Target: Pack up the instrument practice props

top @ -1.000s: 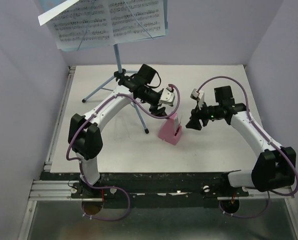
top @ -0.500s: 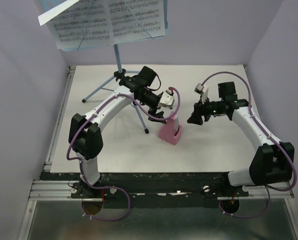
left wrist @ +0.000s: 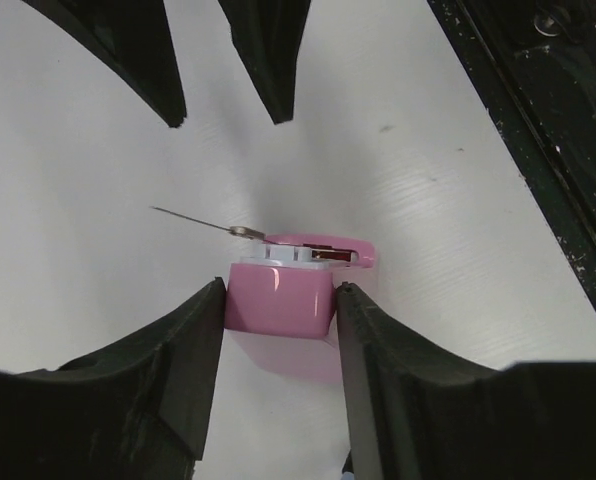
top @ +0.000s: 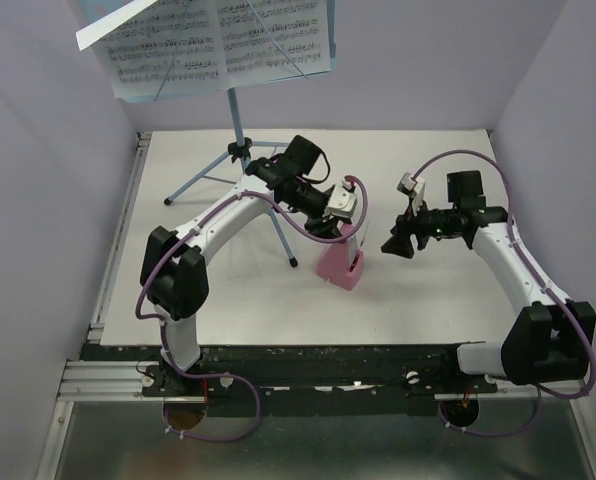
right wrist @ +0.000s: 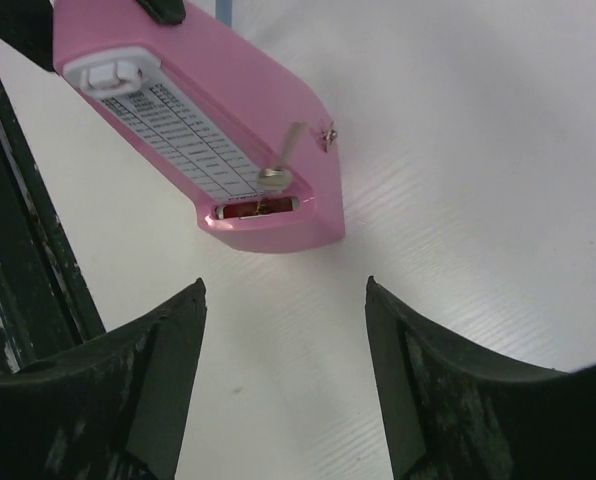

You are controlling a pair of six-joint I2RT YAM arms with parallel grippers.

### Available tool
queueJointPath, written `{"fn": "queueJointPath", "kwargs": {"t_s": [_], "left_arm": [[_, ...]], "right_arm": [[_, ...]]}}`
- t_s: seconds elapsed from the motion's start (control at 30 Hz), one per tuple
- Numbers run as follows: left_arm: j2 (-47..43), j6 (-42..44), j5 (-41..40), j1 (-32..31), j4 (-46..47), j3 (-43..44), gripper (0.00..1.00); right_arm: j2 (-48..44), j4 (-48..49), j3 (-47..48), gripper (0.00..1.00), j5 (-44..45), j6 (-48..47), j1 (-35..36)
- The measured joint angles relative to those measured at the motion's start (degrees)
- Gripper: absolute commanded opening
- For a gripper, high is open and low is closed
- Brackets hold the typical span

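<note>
Left fingers (left wrist: 168, 380): seated against the two side faces of the pink metronome (left wrist: 278, 300) at its narrow top end. No gap shows on either side, so this reads as a grip on it. The metronome appears to rest base-down on the white tabletop (top: 428, 300), with a shadow tight under it. Its thin pendulum rod (left wrist: 193, 218) juts sideways past the casing.

Right fingers (right wrist: 148, 400): spread apart, bare tabletop between them, holding nothing. They face the metronome's front from its right side, near it but not touching. Right wrist view: a printed scale strip runs down the front face. The rod and its small weight lie tilted across the lower scale, and a dark red slot sits at the wide end. In the left wrist view the tips of the right fingers show at the top edge, across from the metronome and apart from it.

Overhead: the metronome is near the middle of the tabletop, between the arms. The left arm (top: 228, 210) reaches over it from the left. The right arm (top: 508, 260) bends in from the right.

Music stand (top: 236, 120): upright at the far left of the tabletop, behind the left arm, tripod legs spread. One leg ends near the metronome's left side, clear of it. The sheet-music pages (top: 228, 40) lie on its light-blue desk, at the top of the overhead view.
</note>
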Motion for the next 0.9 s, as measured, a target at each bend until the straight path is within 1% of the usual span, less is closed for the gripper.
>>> {"fn": "queueJointPath", "kwargs": {"t_s": [0.13,0.4,0.67,0.77,0.9], "left_arm": [[0.4,0.1,0.2,0.0,-0.5,0.5,0.38],[-0.5,-1.9,0.0,0.1,1.9,-1.2,0.0],[-1.5,-5.7,-0.2,0.1,5.6,-3.4,0.0],[-1.7,-6.8,-0.4,0.2,6.5,-3.8,0.0],[-1.7,-7.7,-0.6,0.2,7.1,-3.9,0.0]], "right_arm": [[4.1,-0.8,-0.2,0.7,0.9,-3.0,3.3],[4.7,0.9,-1.2,0.69,3.0,-6.0,10.5],[5.9,2.1,-1.8,0.68,4.7,-9.3,13.0],[6.4,3.1,-1.8,0.65,5.6,-9.2,13.1],[8.2,5.6,-1.7,0.61,7.4,-7.0,13.1]]}}
